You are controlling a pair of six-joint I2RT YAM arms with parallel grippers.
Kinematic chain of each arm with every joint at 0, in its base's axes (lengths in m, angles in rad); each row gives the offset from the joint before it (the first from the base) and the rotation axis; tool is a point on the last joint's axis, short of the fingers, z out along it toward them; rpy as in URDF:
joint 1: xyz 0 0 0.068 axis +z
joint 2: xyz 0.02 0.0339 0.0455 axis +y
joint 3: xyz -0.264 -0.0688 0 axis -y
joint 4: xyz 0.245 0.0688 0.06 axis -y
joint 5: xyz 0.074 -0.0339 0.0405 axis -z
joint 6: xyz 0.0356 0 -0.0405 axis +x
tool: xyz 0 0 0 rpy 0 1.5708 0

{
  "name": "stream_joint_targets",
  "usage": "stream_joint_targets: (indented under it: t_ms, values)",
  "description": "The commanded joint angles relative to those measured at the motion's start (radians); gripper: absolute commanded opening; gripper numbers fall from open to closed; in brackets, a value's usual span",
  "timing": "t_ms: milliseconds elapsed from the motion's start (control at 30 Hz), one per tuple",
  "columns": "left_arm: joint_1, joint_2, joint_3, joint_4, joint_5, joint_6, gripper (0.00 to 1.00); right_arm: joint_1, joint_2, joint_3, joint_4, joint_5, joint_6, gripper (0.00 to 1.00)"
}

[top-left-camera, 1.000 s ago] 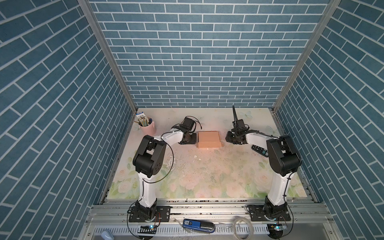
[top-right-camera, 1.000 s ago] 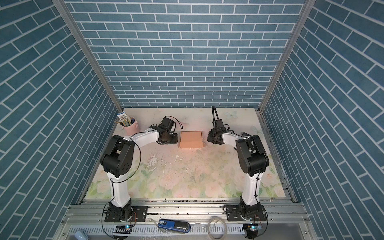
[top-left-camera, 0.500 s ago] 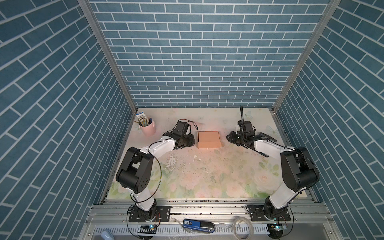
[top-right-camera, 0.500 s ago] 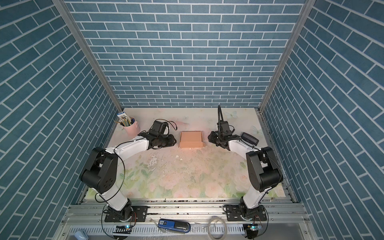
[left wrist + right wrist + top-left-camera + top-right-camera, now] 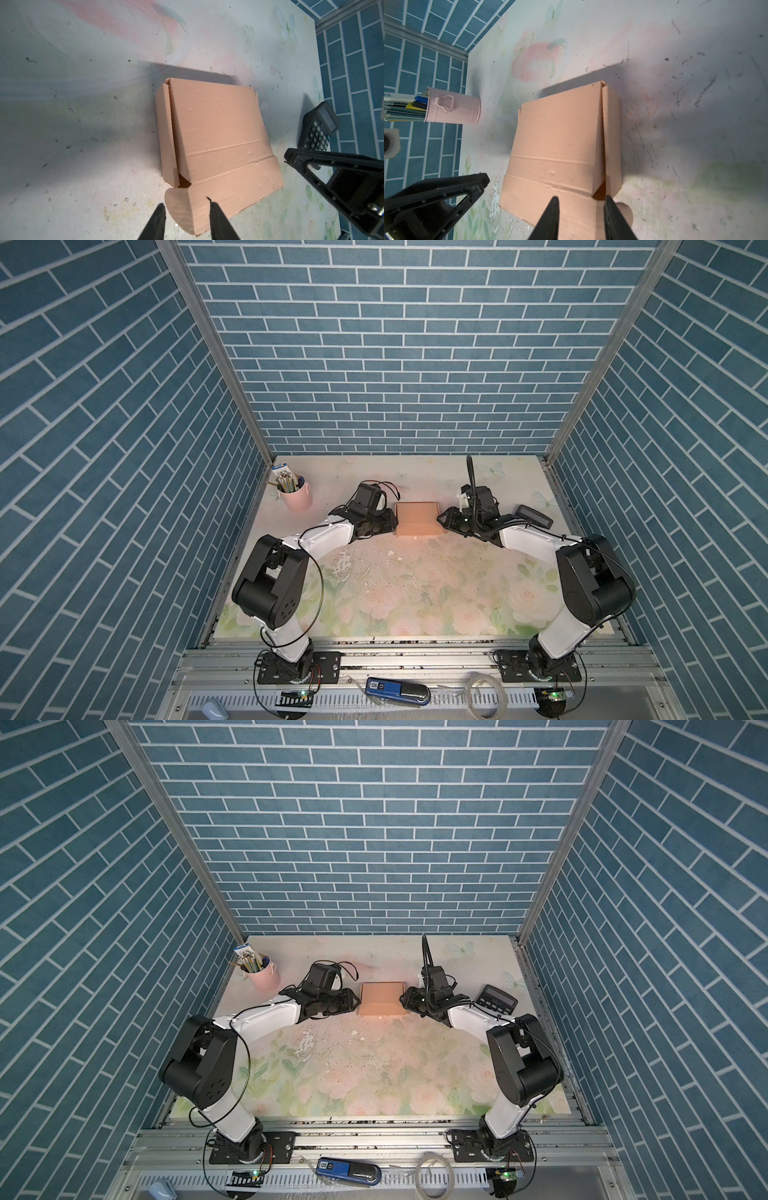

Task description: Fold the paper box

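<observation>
Your left gripper (image 5: 185, 204) and right gripper (image 5: 580, 200) both stand partly open with nothing held, each at a front corner of the paper box (image 5: 417, 519). The box lies between them toward the back of the table (image 5: 415, 593), its front flap untucked.

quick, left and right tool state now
left tool: part open over the paper box flap, gripping nothing
right tool: part open, gripping nothing

You had no legible text anywhere. Blue device (image 5: 397, 688) on rail (image 5: 415, 657) beyond bench's (image 5: 415, 593) front edge: white label (image 5: 376, 685) carried two characters, too small to read. Calculator (image 5: 318, 126) by bench's right edge: key legends were blurred. Card (image 5: 281, 468) in pink cup (image 5: 453, 109), bench's far left corner: print was illegible.
</observation>
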Motion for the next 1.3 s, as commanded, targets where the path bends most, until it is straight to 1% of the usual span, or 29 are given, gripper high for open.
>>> stream_joint_targets:
  t_ms: [0,100,300,467,800,1267]
  values:
    - [-0.007,0.016,-0.014,0.018,0.007,-0.005,0.38,0.006,0.01,-0.013,0.008,0.001,0.029,0.37]
    - [-0.011,0.018,-0.02,0.018,0.005,-0.006,0.38,0.009,0.009,-0.02,0.001,0.009,0.026,0.37]
    - [-0.022,0.014,-0.034,0.013,-0.013,-0.002,0.38,0.016,-0.007,-0.027,-0.047,0.063,-0.016,0.37]
    - [-0.029,0.021,-0.037,0.026,-0.008,-0.009,0.39,0.018,0.006,-0.048,-0.005,0.035,0.004,0.39]
    - [-0.042,0.035,-0.037,0.076,0.028,-0.037,0.39,0.035,0.004,-0.077,0.076,-0.008,0.061,0.38]
    - [-0.067,0.057,-0.031,0.096,0.037,-0.048,0.39,0.037,-0.004,-0.084,0.105,-0.035,0.096,0.35]
